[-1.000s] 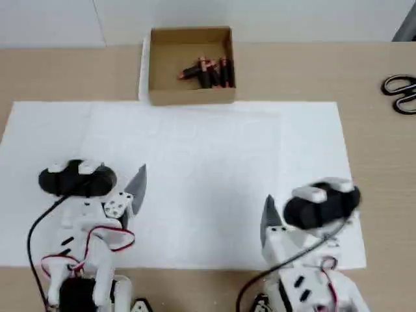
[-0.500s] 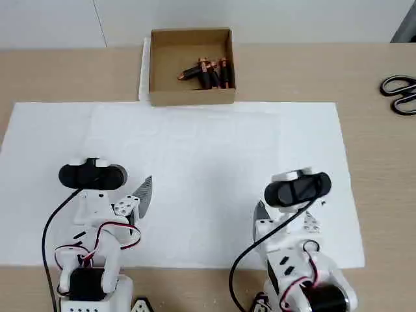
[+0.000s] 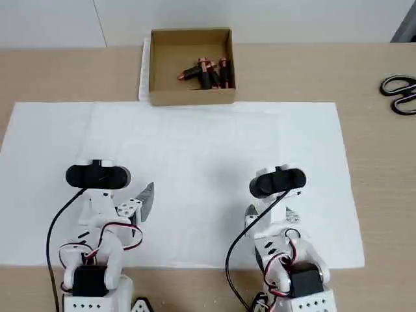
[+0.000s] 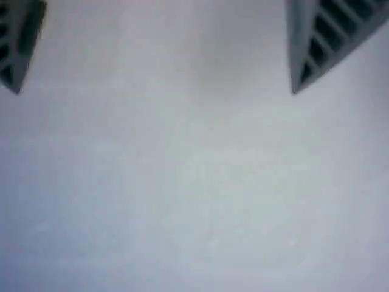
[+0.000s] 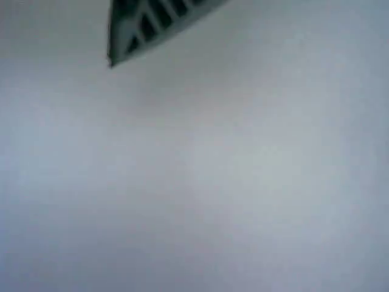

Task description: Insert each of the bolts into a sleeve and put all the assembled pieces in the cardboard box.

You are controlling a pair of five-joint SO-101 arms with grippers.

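The cardboard box [image 3: 156, 65] stands at the far edge of the table, beyond the white sheet. Inside it lie several assembled pieces [image 3: 208, 71], black sleeves with copper-coloured bolts, bunched toward its right wall. My left gripper [image 3: 146, 195] hangs low over the near left part of the sheet. The left wrist view shows this gripper [image 4: 154, 91] open, its dark fingertips [image 4: 304, 67] wide apart with only bare white sheet between them. My right gripper [image 3: 250, 211] sits folded back over the near right part of the sheet, mostly hidden under its own camera.
A large white sheet [image 3: 195, 149] covers the middle of the wooden table. Scissors [image 3: 400, 91] lie at the far right edge. Both arm bases stand at the near edge, with cables looping beside them.
Both arms have stayed over the near part of the sheet. The right arm has swung left and folded down; the left gripper has dropped slightly nearer. The pieces in the box have not moved.
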